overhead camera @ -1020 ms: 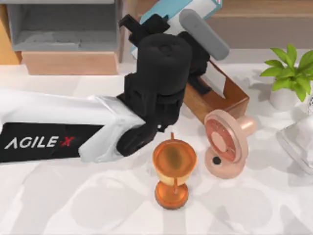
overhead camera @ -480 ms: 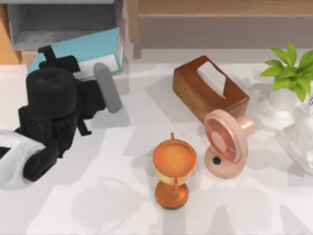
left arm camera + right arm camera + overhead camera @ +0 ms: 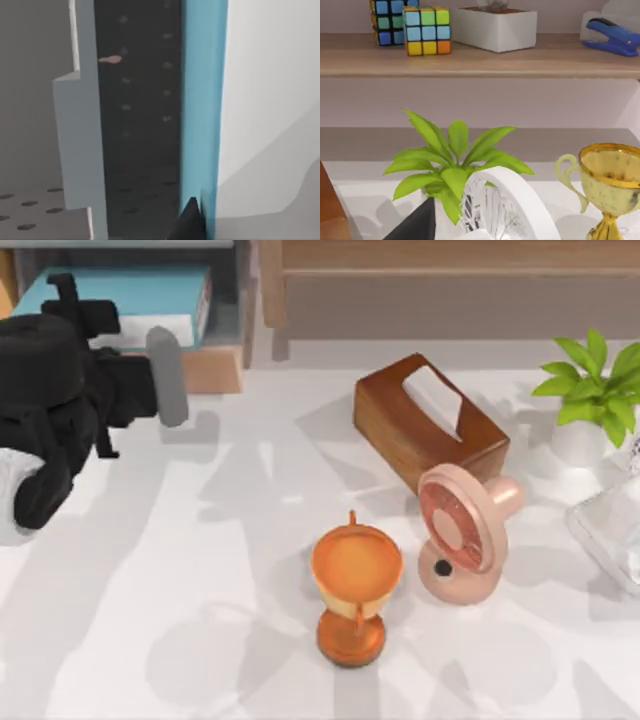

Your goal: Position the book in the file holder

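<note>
Left pincer (image 3: pixel 70 300) holds book (image 3: pixel 130 290) over file holder (image 3: pixel 228 340).

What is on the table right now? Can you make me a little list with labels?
book: light blue, lying in the file holder, top left
left gripper: at the book in the holder
tissue box: brown wood, middle right
fan: pink, beside the tissue box
trophy cup: orange, centre front
plant: green, white pot, right edge

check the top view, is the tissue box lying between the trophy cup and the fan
No: the brown tissue box sits behind the pink fan, while the orange trophy cup stands directly beside the fan with nothing between them.
</note>
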Motion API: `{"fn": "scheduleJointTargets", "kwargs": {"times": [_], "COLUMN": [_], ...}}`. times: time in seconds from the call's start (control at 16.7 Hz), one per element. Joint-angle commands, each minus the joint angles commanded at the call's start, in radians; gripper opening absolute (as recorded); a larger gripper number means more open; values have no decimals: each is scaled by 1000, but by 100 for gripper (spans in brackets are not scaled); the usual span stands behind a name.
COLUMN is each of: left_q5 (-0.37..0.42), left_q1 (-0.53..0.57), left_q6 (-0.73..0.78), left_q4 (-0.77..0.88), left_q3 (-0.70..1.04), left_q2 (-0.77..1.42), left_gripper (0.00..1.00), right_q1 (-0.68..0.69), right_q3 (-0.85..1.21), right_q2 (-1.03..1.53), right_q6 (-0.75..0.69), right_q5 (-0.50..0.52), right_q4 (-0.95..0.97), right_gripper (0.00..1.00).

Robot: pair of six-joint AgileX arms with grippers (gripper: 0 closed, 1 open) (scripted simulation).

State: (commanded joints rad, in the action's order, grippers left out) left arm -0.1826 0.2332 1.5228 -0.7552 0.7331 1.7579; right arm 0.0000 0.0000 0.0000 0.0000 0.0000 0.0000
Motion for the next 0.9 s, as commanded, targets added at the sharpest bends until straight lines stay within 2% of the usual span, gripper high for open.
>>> {"fn": "scheduleJointTargets", "kwargs": {"times": [0.42, 0.9], "left_q5": [6, 25], "left_q1": [0, -18], "left_q6": [8, 12], "left_q4": [2, 13], "left_q3": [8, 125], "left_q2": [7, 115], "left_gripper": [0, 0], "right_q1": [0, 0], "right_q3": [0, 0], "right_q2": [0, 0], "right_q6": [0, 0], "right_q5": [0, 0], "right_q4": [0, 0], "right_gripper": [100, 100]}}
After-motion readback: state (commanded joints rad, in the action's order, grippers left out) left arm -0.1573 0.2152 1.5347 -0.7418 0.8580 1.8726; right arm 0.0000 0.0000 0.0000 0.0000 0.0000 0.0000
